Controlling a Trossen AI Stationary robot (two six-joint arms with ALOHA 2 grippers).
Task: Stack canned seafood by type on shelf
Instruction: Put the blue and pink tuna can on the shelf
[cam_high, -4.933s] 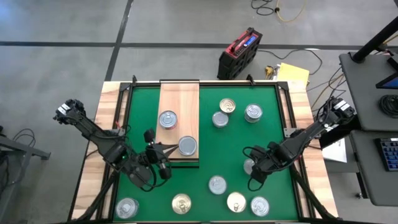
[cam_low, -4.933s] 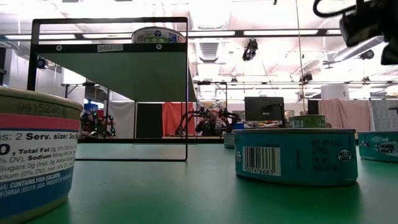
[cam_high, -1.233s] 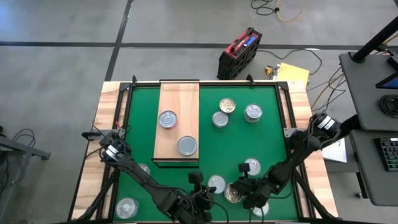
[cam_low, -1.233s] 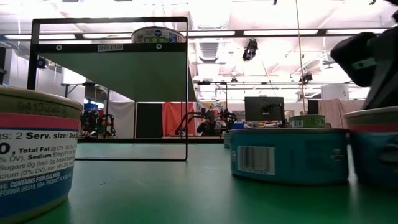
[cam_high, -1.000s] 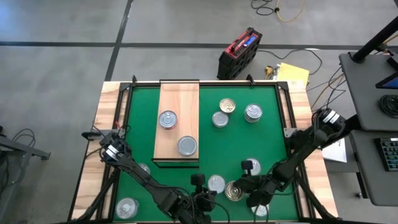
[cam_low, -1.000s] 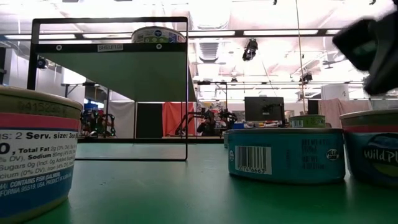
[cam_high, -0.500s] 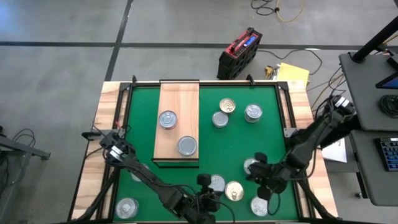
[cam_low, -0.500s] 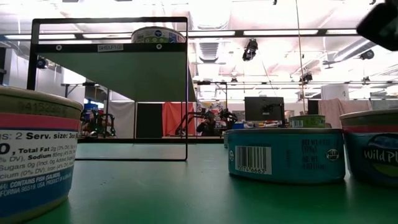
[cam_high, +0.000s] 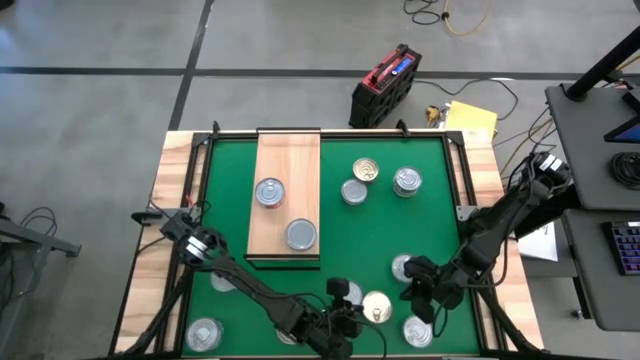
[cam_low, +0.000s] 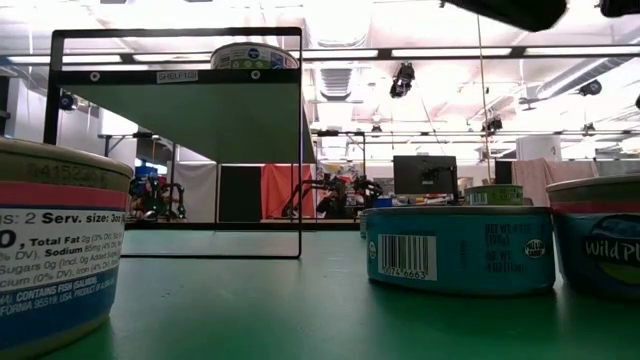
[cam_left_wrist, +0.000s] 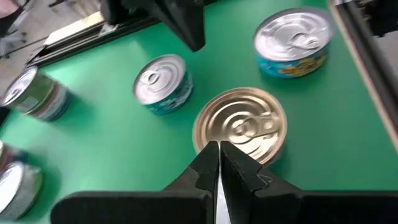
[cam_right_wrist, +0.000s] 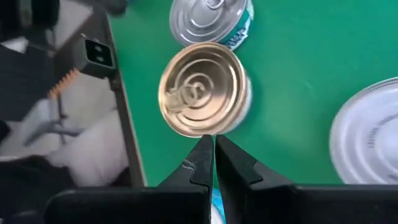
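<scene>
The shelf (cam_high: 285, 195), a pale wooden board on the green mat, carries two silver-lidded cans (cam_high: 269, 192), (cam_high: 301, 234). Near the mat's front edge stands a gold-lidded can (cam_high: 377, 306), with silver-lidded cans beside it (cam_high: 348, 292), (cam_high: 417, 331). My left gripper (cam_high: 355, 318) is shut, and its tips (cam_left_wrist: 219, 155) hang above this gold can's (cam_left_wrist: 241, 127) near side. My right gripper (cam_high: 415, 300) is also shut. Its tips (cam_right_wrist: 209, 144) hang just short of the same can (cam_right_wrist: 202, 87), on its other side. My left gripper's shut fingertips (cam_left_wrist: 211, 158) hover above the gold can's near rim (cam_left_wrist: 214, 138), slanting down from the table's left. They do not touch it. The can stands flat on the mat.
More cans stand at the far right of the mat (cam_high: 365, 170), (cam_high: 353, 191), (cam_high: 407, 181), one at the front left corner (cam_high: 205, 334) and one by the right arm (cam_high: 403, 267). In the low view, cans (cam_low: 50, 250), (cam_low: 460, 250) stand close in front.
My left gripper has gone toward the table's right edge and down, closing on the gold can. My right gripper has moved toward the mat's front edge, risen a little and rolled about its own line. Both have stayed shut.
</scene>
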